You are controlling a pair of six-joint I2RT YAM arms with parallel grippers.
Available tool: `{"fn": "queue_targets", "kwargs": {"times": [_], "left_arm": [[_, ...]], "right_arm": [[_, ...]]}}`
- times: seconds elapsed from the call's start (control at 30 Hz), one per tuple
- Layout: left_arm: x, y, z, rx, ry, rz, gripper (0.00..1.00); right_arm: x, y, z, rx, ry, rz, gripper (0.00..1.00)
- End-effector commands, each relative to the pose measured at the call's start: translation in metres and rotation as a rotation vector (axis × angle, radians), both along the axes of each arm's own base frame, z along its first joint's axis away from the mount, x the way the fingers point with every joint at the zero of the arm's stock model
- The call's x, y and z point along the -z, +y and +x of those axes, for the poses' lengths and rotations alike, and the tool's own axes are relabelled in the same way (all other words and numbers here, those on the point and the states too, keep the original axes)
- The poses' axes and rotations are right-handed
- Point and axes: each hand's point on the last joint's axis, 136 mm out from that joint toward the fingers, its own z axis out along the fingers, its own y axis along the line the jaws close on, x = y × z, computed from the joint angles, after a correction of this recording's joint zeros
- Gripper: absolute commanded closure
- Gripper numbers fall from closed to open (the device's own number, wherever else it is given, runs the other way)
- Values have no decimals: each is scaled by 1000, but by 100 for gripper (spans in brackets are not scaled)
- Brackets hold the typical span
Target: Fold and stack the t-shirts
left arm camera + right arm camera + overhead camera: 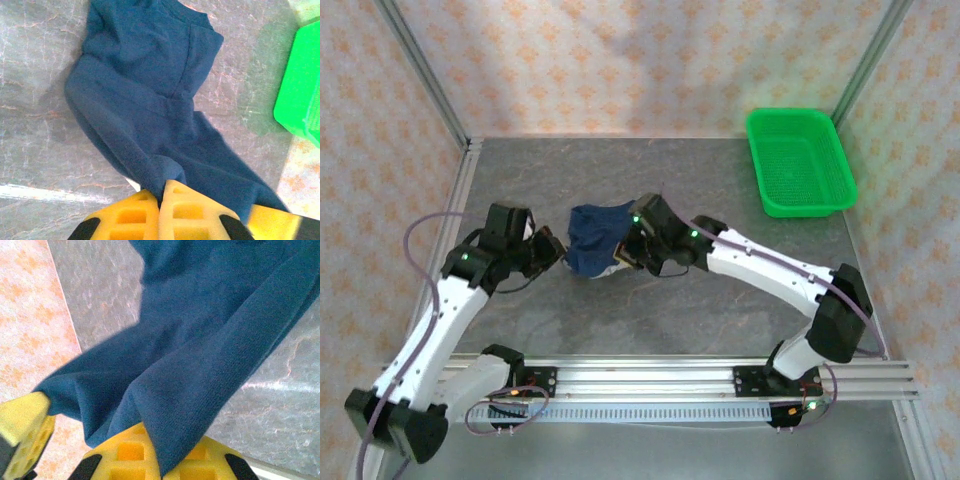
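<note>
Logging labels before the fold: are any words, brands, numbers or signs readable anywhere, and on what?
No readable text in any view.
Navy t-shirt: plain cloth where it shows, no lettering.
Green mesh basket: no label or lettering that can be made out.

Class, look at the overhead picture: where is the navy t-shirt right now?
Seen from above, the t-shirt sits bunched mid-table, pinched by the left fingers on its left and the right fingers on its right. The green basket stands apart at the far right.
</note>
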Motion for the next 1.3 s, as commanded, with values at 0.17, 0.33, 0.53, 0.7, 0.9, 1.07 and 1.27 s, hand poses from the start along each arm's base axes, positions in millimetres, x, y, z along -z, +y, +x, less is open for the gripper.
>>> {"fn": "queue_targets", "kwargs": {"times": [0.17,0.33,0.53,0.7,0.9,1.07,1.27], "left_arm": [[-15,13,64,-39,-34,37,100],[-10,25,93,-55,-17,58,100],[5,33,115,-60,14,75,100],[22,31,136,-44,46,82,100],[30,33,165,-39,51,95,100],[44,38,187,-36,73,109,100],[73,49,213,-55,104,103,100]], "right_arm": [[1,-12,57,2,-7,-33,100],[8,-18,89,10,9,-30,100],[16,-19,124,5,21,-34,100],[26,-24,148,21,35,-46,100],[38,-26,171,39,52,-37,100],[57,-22,191,43,71,-41,100],[87,-18,222,56,97,-39,98]]}}
